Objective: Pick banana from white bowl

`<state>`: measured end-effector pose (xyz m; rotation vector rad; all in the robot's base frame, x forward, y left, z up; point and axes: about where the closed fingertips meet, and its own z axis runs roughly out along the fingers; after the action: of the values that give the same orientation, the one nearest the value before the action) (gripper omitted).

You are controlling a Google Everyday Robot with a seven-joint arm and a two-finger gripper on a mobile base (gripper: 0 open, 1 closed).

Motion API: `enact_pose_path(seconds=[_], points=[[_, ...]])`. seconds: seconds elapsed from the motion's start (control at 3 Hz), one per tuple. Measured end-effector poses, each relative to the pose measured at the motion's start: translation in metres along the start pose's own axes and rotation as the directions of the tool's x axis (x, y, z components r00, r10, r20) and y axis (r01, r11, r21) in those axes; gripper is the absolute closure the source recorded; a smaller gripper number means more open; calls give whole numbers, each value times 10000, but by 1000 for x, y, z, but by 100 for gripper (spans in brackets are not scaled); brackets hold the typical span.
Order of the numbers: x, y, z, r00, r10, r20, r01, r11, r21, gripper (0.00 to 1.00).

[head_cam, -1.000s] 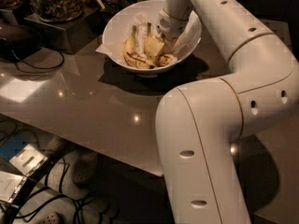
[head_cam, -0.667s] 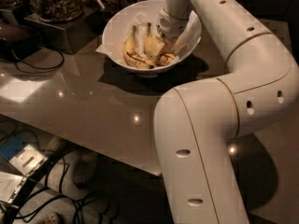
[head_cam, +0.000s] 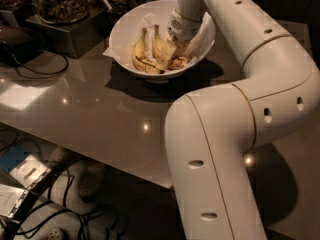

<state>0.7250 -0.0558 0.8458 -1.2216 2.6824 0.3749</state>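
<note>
The white bowl (head_cam: 125, 24), lined with crumpled white paper, stands at the back of the grey table. Two bananas lie in it side by side, stems pointing away. The banana (head_cam: 161, 50) with the greenish stem and brown mottled tip half (head_cam: 176, 62) is the right one. The other banana (head_cam: 139, 58), with thin black streaks, lies to its left. My gripper (head_cam: 176, 43) reaches down into the bowl from the right. It sits over the mottled banana's right side, and its wrist (head_cam: 184, 23) hides part of the bowl's far right wall.
Glass jars of brown snacks on a metal box (head_cam: 56, 8) stand back left. A black cable (head_cam: 42, 70) loops on the table's left. The table's front edge (head_cam: 100, 156) drops to a floor with cables and boxes. My own arm (head_cam: 225, 149) fills the right foreground.
</note>
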Motion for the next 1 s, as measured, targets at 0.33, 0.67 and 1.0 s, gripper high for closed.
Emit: enact_pose_path(seconds=[0.33, 0.67, 1.0], points=[[-8, -1, -11, 9993, -167, 331, 150, 9986, 510, 100], [-8, 0, -14, 9990, -284, 342, 263, 9979, 584, 100], [-9, 3, -14, 9989, -426, 207, 414, 9974, 585, 100]])
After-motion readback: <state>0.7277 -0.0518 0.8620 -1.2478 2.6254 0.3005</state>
